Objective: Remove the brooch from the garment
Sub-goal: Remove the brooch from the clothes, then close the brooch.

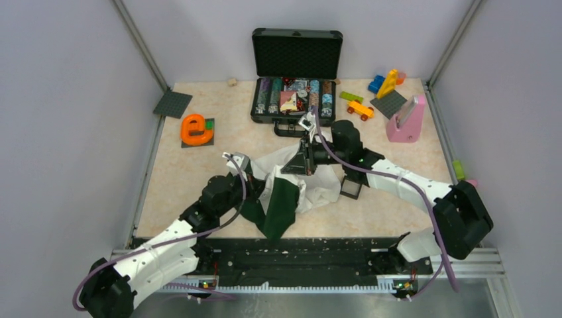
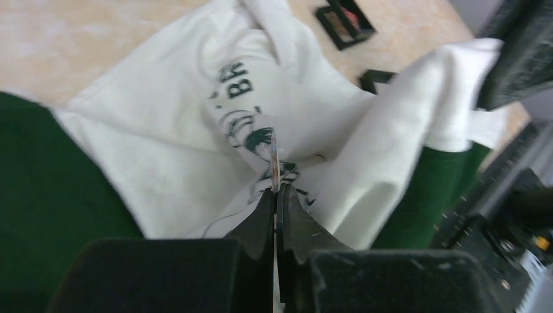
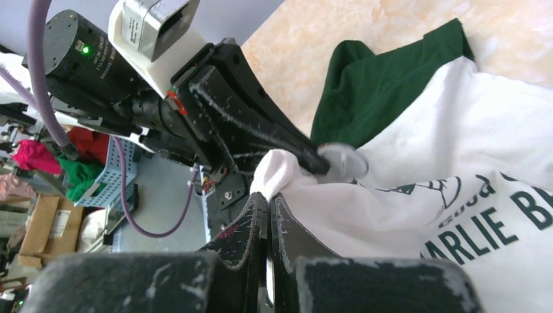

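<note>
Currently I am holding the left gripper (image 2: 275, 195) pinched on the brooch (image 2: 274, 160), a thin disc at the print on the shirt (image 2: 163, 150), and the right gripper (image 3: 269, 199) clamped on a fold just beside it, so pulling apart while the pin is catching is risking torn cloth or a slipped disc.

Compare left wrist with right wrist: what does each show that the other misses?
Left wrist only: a black square object on the table. Right wrist only: the round face of the clear disc; the right claw shut on a white fold of the garment; a blue basket. Both: the white-and-green garment, the left claw shut on that disc.
</note>
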Robot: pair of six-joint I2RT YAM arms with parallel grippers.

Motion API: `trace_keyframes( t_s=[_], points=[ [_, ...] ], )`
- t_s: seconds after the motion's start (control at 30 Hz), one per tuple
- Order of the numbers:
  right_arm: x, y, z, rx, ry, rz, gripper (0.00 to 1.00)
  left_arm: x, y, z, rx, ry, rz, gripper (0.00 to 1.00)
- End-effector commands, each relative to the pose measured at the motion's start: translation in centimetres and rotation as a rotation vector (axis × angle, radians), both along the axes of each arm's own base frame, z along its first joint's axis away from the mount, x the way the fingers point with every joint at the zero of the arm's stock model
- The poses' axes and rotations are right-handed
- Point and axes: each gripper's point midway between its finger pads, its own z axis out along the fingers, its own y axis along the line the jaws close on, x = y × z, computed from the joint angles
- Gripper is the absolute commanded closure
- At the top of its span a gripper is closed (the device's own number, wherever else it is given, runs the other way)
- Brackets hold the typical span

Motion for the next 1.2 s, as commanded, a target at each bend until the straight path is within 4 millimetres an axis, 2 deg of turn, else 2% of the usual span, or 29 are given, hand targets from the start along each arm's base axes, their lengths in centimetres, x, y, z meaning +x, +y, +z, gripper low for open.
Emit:
trace_keyframes(
  t_s=[0.0, 0.1, 0.17, 0.27, 0.37, 0.47, 0.57, 0.67, 0.7, 0.77, 0.83, 0.87, 1.0, 1.17],
  points=[
    [1.3, -0.8, 5.5, 0.078, -0.133, -0.056, 1.0, 3.3, 3.4, 0.9, 0.053, -0.033, 0.268, 1.0],
    [1.1, -2.2, 6.0, 0.035, -0.164, -0.105, 1.0, 4.6, 5.7, 1.3, 0.072, -0.003, 0.434, 1.0],
    [0.9, -3.0, 5.6, 0.0, -0.162, -0.139, 1.0, 5.1, 7.0, 2.0, 0.077, -0.013, 0.511, 1.0],
    [0.6, -4.2, 4.4, -0.026, -0.14, -0.198, 1.0, 5.8, 8.7, 3.5, 0.073, -0.036, 0.6, 1.0],
    [0.9, -5.1, 2.2, -0.057, -0.094, -0.275, 1.0, 6.4, 10.0, 4.9, 0.088, -0.033, 0.657, 1.0],
    [1.1, -5.1, -0.9, -0.108, -0.023, -0.29, 1.0, 6.6, 9.8, 7.3, 0.055, -0.057, 0.635, 1.0],
    [1.4, -3.6, -3.9, -0.204, 0.022, -0.279, 1.0, 6.2, 8.8, 9.5, -0.006, -0.054, 0.56, 1.0],
    [2.6, -2.0, -6.2, -0.303, 0.018, -0.308, 0.99, 5.9, 7.0, 9.9, -0.074, -0.013, 0.461, 1.0],
    [3.1, -1.7, -6.6, -0.323, 0.018, -0.325, 0.84, 5.8, 6.3, 9.8, -0.106, 0.007, 0.413, 1.0],
    [3.6, -1.5, -7.0, -0.341, 0.021, -0.333, 0.48, 5.2, 4.4, 9.6, -0.179, 0.051, 0.289, 1.0],
    [3.1, -1.6, -5.6, -0.269, -0.022, -0.326, 0.18, 4.5, 3.3, 9.7, -0.25, 0.078, 0.207, 1.0],
    [2.7, -1.8, -4.8, -0.226, -0.05, -0.327, 0.1, 4.4, 3.2, 9.6, -0.27, 0.096, 0.194, 1.0],
    [2.4, -3.0, -2.7, -0.203, -0.144, -0.338, 0.06, 3.5, 2.9, 9.2, -0.326, 0.158, 0.137, 1.0],
    [3.0, -3.3, -0.3, -0.173, -0.118, -0.384, 0.03, 1.9, 2.0, 10.5, -0.458, 0.162, 0.028, 1.0]
  ],
)
